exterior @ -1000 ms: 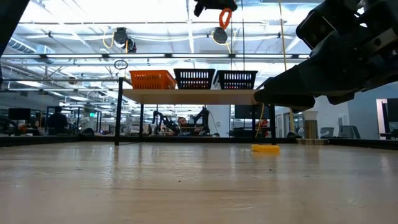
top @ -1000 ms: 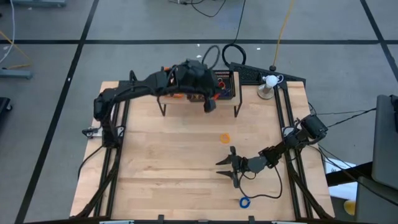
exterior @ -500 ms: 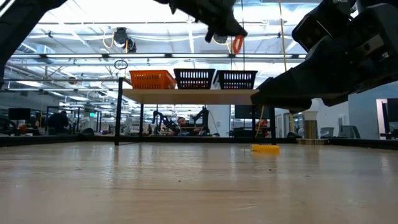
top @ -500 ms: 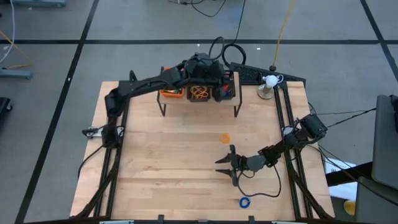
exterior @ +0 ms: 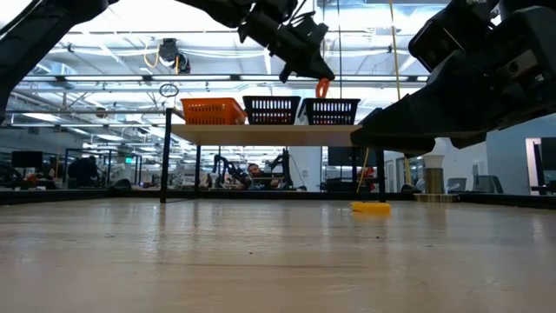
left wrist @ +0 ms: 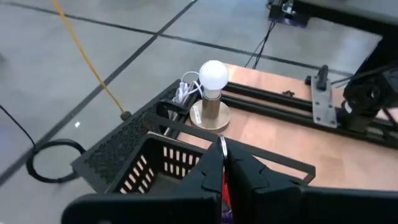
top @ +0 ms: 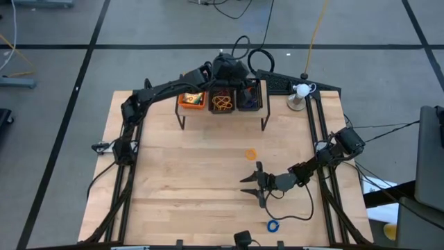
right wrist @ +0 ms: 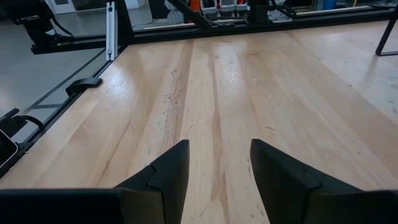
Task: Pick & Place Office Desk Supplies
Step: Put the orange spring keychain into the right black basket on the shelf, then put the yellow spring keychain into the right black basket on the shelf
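**Red ring over the bins**

From above: three mesh bins point(top: 222, 101) on the raised shelf, one orange ring point(top: 250, 154) and one blue ring point(top: 272, 225) on the table point(top: 180, 180). My left gripper point(top: 239, 73) reaches over the right-hand bin; my right gripper point(top: 251, 184) rests low, fingers partly open.

Level view: one red ring point(exterior: 322, 88) hangs vertically from my pinched left fingers.

Left wrist: the ring point(left wrist: 224, 180) sits edge-on between them.

Left tool point(exterior: 320, 76) raised high at table's far edge, fingers pinched; right tool point(top: 248, 186) low, fingers partly open.
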Robot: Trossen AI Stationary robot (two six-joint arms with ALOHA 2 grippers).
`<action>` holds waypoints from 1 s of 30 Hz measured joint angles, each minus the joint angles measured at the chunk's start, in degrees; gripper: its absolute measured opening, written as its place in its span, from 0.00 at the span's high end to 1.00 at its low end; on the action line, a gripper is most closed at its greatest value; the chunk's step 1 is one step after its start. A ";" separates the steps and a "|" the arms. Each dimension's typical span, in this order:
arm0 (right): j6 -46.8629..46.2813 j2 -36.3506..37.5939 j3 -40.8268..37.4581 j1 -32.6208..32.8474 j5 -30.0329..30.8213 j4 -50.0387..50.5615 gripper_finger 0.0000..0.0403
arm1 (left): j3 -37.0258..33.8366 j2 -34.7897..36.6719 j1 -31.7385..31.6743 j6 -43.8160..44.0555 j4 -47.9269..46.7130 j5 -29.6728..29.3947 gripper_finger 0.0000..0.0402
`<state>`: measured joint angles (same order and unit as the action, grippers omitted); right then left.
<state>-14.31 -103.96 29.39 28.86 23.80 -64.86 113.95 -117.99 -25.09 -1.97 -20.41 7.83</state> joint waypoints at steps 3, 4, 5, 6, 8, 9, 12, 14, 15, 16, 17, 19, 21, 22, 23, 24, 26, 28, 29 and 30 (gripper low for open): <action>0.00 0.00 -0.02 0.00 0.00 0.00 0.60 | 0.00 0.04 0.68 -3.02 -0.04 -0.32 0.98; -0.02 0.00 -0.02 0.00 0.00 0.00 0.60 | 0.00 0.04 0.88 -3.61 -0.02 -0.32 0.96; -0.01 0.00 -0.01 0.00 0.00 0.00 0.60 | 0.00 0.03 1.11 -4.11 0.02 -0.34 0.95; -0.02 0.00 -0.01 0.00 0.00 0.00 0.60 | 0.00 0.04 1.31 -4.57 0.05 -0.61 0.93; -0.02 0.00 -0.02 0.00 0.00 0.00 0.60 | 0.00 0.07 1.60 -5.59 -0.46 -2.85 0.89; -0.02 0.00 -0.02 0.00 0.00 0.00 0.60 | 0.00 0.07 1.69 -6.02 -1.01 -4.56 0.86; -0.02 0.00 -0.02 0.00 -0.03 0.00 0.60 | 0.00 0.07 1.71 -6.70 -2.51 -8.94 0.79; -0.01 0.00 -0.01 0.00 -0.03 0.00 0.60 | 0.00 0.07 1.57 -6.54 -3.37 -9.66 0.74; -0.02 0.00 -0.01 0.00 -0.03 0.00 0.60 | 0.00 0.07 1.47 -6.55 -3.69 -9.63 0.72; -0.02 0.00 -0.01 0.00 -0.02 0.00 0.60 | 0.00 0.07 1.38 -6.53 -3.87 -9.41 0.69; -0.01 0.00 -0.02 0.00 -0.03 0.00 0.60 | 0.00 0.07 1.37 -6.42 -3.99 -8.97 0.67; -0.02 0.00 0.00 0.03 -0.05 0.00 0.60 | 0.00 0.07 1.50 -6.42 -4.30 -5.73 0.64; -0.01 0.00 0.00 0.11 -0.05 0.00 0.60 | 0.00 0.09 2.06 -7.06 -4.98 -0.76 0.61; -0.01 0.00 0.00 0.11 -0.05 0.00 0.60 | 0.00 0.09 2.58 -7.20 -5.39 1.74 0.60; 0.00 0.00 -0.01 0.11 -0.05 0.02 0.60 | 0.00 0.09 3.18 -7.21 -6.01 4.25 0.60; 0.00 0.00 -0.02 0.11 -0.05 0.02 0.60 | 0.00 0.10 3.86 -7.58 -6.90 6.75 0.59; 0.00 0.00 -0.01 0.11 -0.05 0.02 0.60 | -0.02 0.59 5.64 -10.27 -9.99 9.88 0.59; 0.00 0.00 -0.01 0.11 -0.05 0.12 0.60 | -0.01 0.93 8.26 -14.18 -14.00 9.46 0.59; 0.00 0.00 -0.01 0.11 -0.06 0.27 0.60 | -0.02 1.41 9.77 -16.09 -16.51 8.56 0.60; -0.01 0.00 -0.01 0.11 -0.06 0.51 0.60 | -0.07 1.65 11.46 -17.90 -19.50 7.21 0.60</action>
<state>-14.31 -103.96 29.38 28.97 23.73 -64.35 113.89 -116.34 -13.63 -19.87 -39.91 15.04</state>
